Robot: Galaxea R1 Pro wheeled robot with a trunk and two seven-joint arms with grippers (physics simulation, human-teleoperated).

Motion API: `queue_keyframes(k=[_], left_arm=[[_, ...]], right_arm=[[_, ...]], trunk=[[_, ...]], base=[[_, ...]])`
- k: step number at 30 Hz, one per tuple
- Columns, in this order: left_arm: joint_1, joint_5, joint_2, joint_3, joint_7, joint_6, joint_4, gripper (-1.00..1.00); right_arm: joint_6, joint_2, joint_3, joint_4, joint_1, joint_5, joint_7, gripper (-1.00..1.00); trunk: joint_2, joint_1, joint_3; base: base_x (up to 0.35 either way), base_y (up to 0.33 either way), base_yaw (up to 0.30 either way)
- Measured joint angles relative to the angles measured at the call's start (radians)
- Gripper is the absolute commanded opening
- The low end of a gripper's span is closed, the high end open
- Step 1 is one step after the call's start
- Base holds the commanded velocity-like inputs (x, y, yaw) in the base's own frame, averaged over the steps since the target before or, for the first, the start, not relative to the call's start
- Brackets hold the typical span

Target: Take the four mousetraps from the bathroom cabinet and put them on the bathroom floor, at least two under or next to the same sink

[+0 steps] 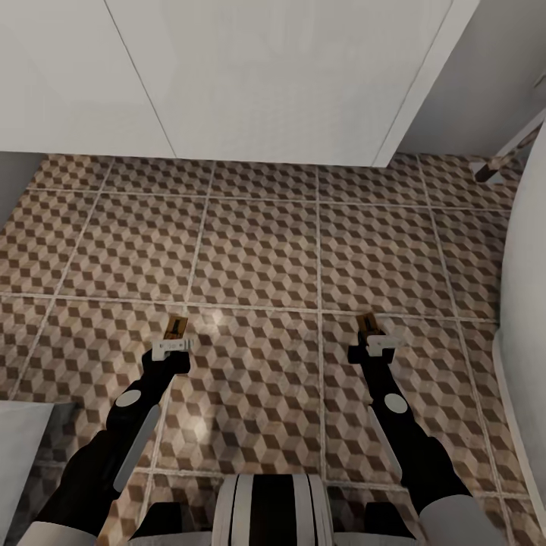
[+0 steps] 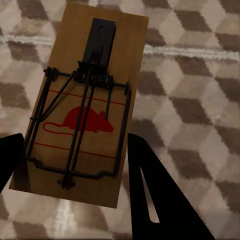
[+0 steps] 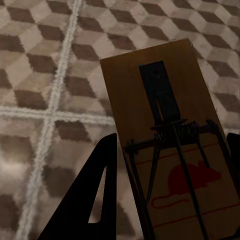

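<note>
Two black robot arms reach out over the bathroom floor (image 1: 258, 250), whose brown-and-beige cube-pattern tiles and pale grout lines run across the middle of the head view. At lower left of that view, the left gripper (image 1: 173, 347) is clamped on a mousetrap (image 1: 177, 327), the small tan board sticking out past its black fingertips toward the upper part of the frame. The left wrist view brings that trap close: the left mousetrap (image 2: 85, 110) sits between the two black fingers (image 2: 160, 200), its dark spring bar and red mouse mark facing the camera, the tiles behind it. Whether the board touches the floor cannot be told.

At lower right of the head view, the right gripper (image 1: 371, 345) likewise grips a second mousetrap (image 1: 366, 324), held at about the same height in the frame as the first and well apart from it. In the right wrist view this right mousetrap (image 3: 170, 150) lies between the dark fingers (image 3: 95, 200), its wire frame and red mouse print visible, a grout crossing showing on the floor to one side.

Across the top of the head view stands a white panelled unit (image 1: 250, 76). A white curved fixture (image 1: 527, 303) occupies the right edge, and a pale surface (image 1: 26, 447) shows at lower left.
</note>
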Motion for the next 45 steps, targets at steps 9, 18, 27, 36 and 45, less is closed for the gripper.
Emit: queue_keyframes(k=[9,18,27,36,45], left_arm=[[0.000,0.000,0.001,0.000,0.000,0.000,-0.005,-1.00],[0.007,-0.002,0.001,-0.001,-0.001,-0.002,-0.035,-1.00],[0.008,0.000,-0.014,0.006,-0.001,0.000,0.055,-1.00],[-0.054,-0.002,-0.055,0.009,0.001,-0.002,0.274,-1.00],[-0.158,-0.003,-0.057,0.009,0.000,-0.003,0.326,-1.00]], right_arm=[[0.000,0.000,0.000,0.000,0.000,0.000,0.000,-1.00],[-0.003,-0.001,-0.001,0.000,0.000,0.001,0.004,-1.00],[0.004,-0.008,-0.004,0.000,0.000,0.000,0.006,-1.00],[0.062,-0.012,-0.005,0.041,-0.079,0.000,0.006,-1.00],[0.035,-0.010,0.005,0.098,-0.157,0.009,0.009,-1.00]], trunk=[[-0.002,0.003,-0.027],[-0.002,0.003,-0.027],[-0.002,0.003,-0.027],[-0.002,0.003,-0.027],[-0.002,0.003,-0.027]], base=[[0.000,0.000,0.000],[0.000,0.000,0.000],[0.000,0.000,0.000],[0.000,0.000,0.000],[0.000,0.000,0.000]])
